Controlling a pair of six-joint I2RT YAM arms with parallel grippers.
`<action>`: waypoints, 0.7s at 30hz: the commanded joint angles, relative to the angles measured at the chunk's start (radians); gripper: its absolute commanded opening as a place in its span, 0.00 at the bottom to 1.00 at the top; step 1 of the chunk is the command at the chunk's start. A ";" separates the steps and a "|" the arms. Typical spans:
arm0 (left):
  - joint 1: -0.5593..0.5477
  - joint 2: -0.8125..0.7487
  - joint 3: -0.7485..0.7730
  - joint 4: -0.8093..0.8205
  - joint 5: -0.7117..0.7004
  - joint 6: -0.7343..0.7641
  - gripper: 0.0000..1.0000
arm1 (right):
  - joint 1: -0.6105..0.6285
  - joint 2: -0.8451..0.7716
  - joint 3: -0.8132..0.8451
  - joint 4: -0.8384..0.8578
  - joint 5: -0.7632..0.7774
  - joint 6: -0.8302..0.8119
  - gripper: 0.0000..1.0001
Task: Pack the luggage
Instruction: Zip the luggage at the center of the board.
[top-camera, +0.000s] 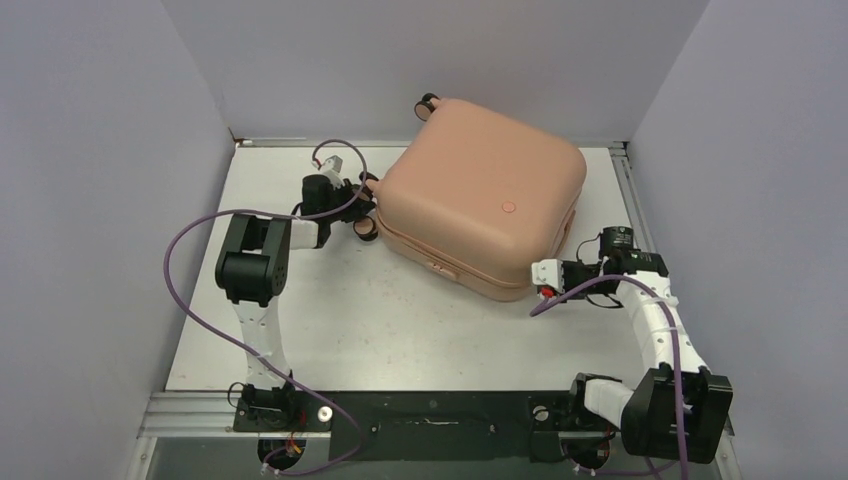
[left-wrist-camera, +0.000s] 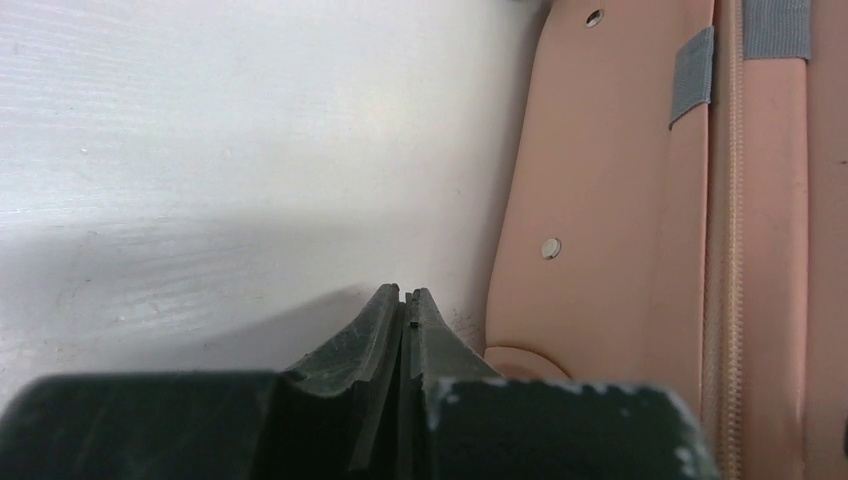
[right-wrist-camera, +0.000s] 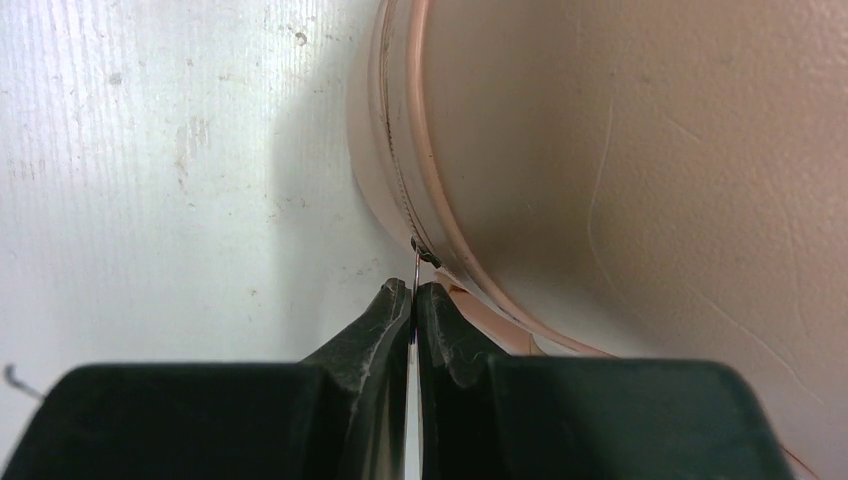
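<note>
The peach-pink luggage (top-camera: 480, 195) lies closed and flat on the white table (top-camera: 400, 330), turned at an angle, its red logo facing up. My left gripper (top-camera: 362, 195) is at its left side near a wheel (top-camera: 367, 228). In the left wrist view the left gripper (left-wrist-camera: 403, 295) is shut and empty, just beside the shell (left-wrist-camera: 600, 200). My right gripper (top-camera: 540, 275) is at the luggage's near right corner. In the right wrist view the right gripper (right-wrist-camera: 413, 288) is shut on a thin metal zipper pull (right-wrist-camera: 416, 268) at the zip seam of the shell (right-wrist-camera: 650, 150).
Grey walls enclose the table on the left, back and right. Another wheel (top-camera: 428, 104) sticks out at the luggage's far corner. A purple cable (top-camera: 190, 290) loops off the left arm. A black base strip (top-camera: 430, 425) runs along the near edge.
</note>
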 joint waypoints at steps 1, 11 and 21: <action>-0.064 -0.054 -0.082 -0.035 0.032 -0.043 0.00 | 0.060 -0.019 -0.040 -0.084 -0.025 0.045 0.05; -0.110 -0.076 -0.153 -0.014 -0.044 -0.061 0.00 | 0.155 0.081 -0.031 -0.266 -0.101 -0.145 0.05; -0.109 -0.083 -0.170 0.006 -0.037 -0.087 0.00 | 0.176 0.073 -0.006 -0.154 -0.127 -0.009 0.05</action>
